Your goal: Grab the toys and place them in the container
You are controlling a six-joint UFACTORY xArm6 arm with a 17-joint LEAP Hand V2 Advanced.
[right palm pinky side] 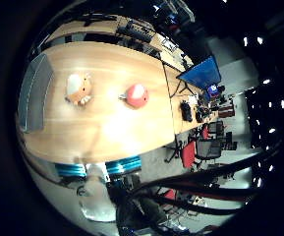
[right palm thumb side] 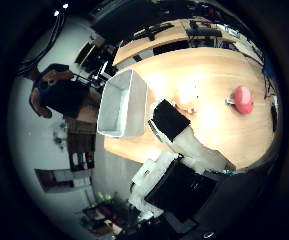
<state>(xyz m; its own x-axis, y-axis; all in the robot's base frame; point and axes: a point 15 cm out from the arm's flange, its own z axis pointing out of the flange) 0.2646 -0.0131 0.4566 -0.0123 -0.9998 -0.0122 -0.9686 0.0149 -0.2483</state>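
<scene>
An orange and white toy (right palm pinky side: 79, 88) and a pink-red toy (right palm pinky side: 136, 94) lie on the wooden table (right palm pinky side: 102, 128), a short way from each other. A clear grey container (right palm pinky side: 33, 93) stands at the table's end beside the orange and white toy. The right thumb side palm view shows the container (right palm thumb side: 122, 103), seemingly with nothing in it, the pink-red toy (right palm thumb side: 243, 98), and the orange and white toy (right palm thumb side: 189, 93) partly hidden behind a finger. My hand (right palm thumb side: 179, 155) is well above the table, its fingers relaxed and holding nothing.
Beyond the table's long side stand other desks, a blue screen (right palm pinky side: 200, 74) and a red chair (right palm pinky side: 189, 152). Dark chairs and shelving (right palm thumb side: 79, 150) stand off the table's container end.
</scene>
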